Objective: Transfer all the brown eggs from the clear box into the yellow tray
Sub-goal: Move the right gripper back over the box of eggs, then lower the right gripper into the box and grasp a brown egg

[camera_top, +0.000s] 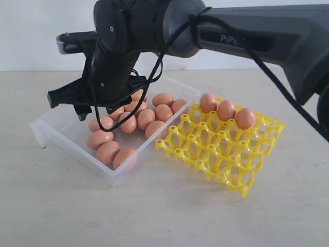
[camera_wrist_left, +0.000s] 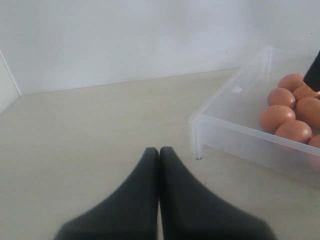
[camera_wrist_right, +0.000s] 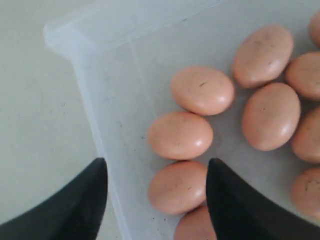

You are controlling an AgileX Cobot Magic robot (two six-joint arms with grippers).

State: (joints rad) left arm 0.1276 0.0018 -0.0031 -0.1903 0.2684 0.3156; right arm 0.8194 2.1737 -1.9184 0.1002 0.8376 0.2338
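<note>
- Left wrist view: the left gripper (camera_wrist_left: 159, 151) hangs over the bare table (camera_wrist_left: 90, 130). Its fingers are pressed together and hold nothing. The clear box (camera_wrist_left: 235, 127) lies near it.
- Exterior view: the right arm (camera_top: 118, 46) reaches across to the box's left end.
- Right wrist view: the right gripper (camera_wrist_right: 156, 167) is spread wide and empty, with one finger outside the wall and one above the eggs.
- About a dozen brown eggs (camera_top: 128, 123) lie loose in the box.
- The yellow tray (camera_top: 221, 149) sits just beside the box's right side, with three brown eggs in its far row.
</note>
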